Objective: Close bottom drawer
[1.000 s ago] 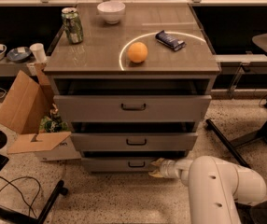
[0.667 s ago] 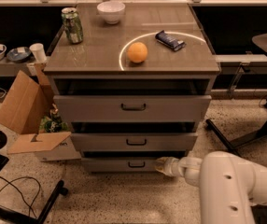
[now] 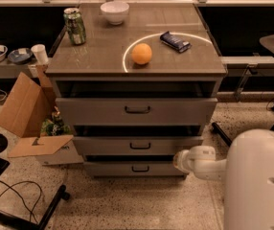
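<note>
One white robot arm (image 3: 259,176) reaches in from the near right, its gripper (image 3: 180,160) at the right end of the narrow grey bottom drawer (image 3: 113,169), lowest in the grey metal cabinet (image 3: 103,56) and slightly open; whether the gripper is open or closed cannot be told.

Plain grey is being shown by the bottom drawer (image 3: 109,169), with a small dark handle at its centre. The same grey is being carried by the cabinet (image 3: 103,56), whose brownish top is being crossed by a thin white ring (image 3: 126,56). On that top, bright orange is being displayed by the fruit (image 3: 142,53) in the middle, patterned green by the can (image 3: 74,26) at far left, white by the bowl (image 3: 114,12), and dark blue by the wrapper (image 3: 175,41) at right. The gripper (image 3: 179,160), at the right end of the bottom drawer's front, is being seen in cream white, like the arm (image 3: 259,176). Tan is being shown by the cardboard box (image 3: 24,109) at left, and beige speckling by the floor (image 3: 127,205).
</note>
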`<action>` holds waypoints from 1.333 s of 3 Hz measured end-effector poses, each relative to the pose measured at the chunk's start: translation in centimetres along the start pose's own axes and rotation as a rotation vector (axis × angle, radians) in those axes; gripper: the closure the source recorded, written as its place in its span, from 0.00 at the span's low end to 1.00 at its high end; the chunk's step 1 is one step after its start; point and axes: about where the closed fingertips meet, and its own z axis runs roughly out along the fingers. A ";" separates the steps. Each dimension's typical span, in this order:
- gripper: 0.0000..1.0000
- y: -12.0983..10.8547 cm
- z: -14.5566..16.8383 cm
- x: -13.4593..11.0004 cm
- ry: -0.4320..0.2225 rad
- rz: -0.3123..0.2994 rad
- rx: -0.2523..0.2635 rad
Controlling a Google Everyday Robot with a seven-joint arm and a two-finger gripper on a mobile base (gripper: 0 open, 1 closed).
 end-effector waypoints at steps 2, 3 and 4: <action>1.00 -1.6 -12.3 0.6 0.394 0.033 -0.064; 1.00 1.0 -11.8 -0.6 0.393 0.041 -0.118; 1.00 1.1 -12.3 -0.3 0.402 0.030 -0.124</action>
